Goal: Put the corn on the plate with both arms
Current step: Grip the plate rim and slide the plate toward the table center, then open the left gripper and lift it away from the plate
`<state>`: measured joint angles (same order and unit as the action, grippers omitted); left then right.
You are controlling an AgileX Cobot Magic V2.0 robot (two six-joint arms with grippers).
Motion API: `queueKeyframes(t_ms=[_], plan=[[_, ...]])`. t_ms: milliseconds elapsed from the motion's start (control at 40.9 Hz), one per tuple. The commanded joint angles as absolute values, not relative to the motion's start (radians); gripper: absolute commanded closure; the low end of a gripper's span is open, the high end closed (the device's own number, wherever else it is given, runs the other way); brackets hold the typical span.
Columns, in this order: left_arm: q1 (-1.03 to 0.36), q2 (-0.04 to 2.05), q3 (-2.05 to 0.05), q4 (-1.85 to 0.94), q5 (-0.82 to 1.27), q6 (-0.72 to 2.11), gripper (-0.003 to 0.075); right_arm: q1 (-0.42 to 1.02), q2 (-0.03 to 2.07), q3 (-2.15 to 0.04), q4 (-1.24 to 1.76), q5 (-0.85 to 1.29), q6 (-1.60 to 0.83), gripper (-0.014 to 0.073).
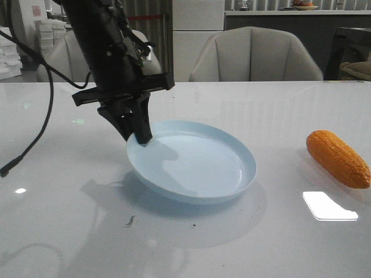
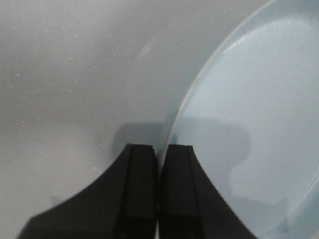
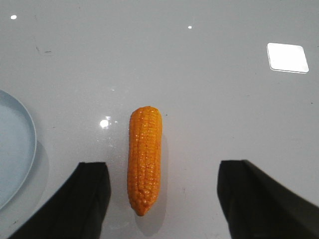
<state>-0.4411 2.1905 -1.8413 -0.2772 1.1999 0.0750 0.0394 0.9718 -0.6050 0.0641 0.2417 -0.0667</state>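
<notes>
The pale blue plate is near the table's middle. Its left side is tilted up, with a shadow under it. My left gripper is shut on the plate's left rim. In the left wrist view the black fingers pinch the rim of the plate. The orange corn lies on the table at the right, apart from the plate. In the right wrist view my right gripper is open above the table. The corn lies between its fingers, nearer one of them, with the tapered end toward the camera. The plate's edge also shows there.
The white glossy table carries a bright light reflection near the corn. A black cable hangs at the left. Chairs stand behind the far edge.
</notes>
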Motion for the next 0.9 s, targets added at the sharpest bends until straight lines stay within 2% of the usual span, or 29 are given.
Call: queueKeyframes(t_ms=[0, 98, 171, 318, 367, 880], plan=[[-0.458, 2.142, -1.872, -0.283, 1.194, 0.084, 0.0617, 0.039, 0.962, -0.639, 0.060, 0.169, -0.069, 0.0032], [-0.458, 2.154, -1.872, -0.281, 1.197, 0.084, 0.0547, 0.039, 0.962, -0.639, 0.060, 0.173, -0.069, 0.0032], [-0.458, 2.157, -1.872, -0.281, 1.198, 0.098, 0.0445, 0.039, 0.962, -0.639, 0.060, 0.173, -0.069, 0.0032], [-0.458, 2.157, -1.872, -0.260, 1.198, 0.132, 0.0185, 0.039, 0.962, -0.639, 0.060, 0.173, -0.069, 0.0032], [-0.458, 2.157, -1.872, -0.258, 1.201, 0.132, 0.0148, 0.039, 0.962, -0.639, 0.060, 0.173, -0.069, 0.0032], [-0.450, 2.157, -1.887, -0.239, 1.204, 0.132, 0.0139, 0.039, 0.962, -0.639, 0.060, 0.174, -0.069, 0.0032]])
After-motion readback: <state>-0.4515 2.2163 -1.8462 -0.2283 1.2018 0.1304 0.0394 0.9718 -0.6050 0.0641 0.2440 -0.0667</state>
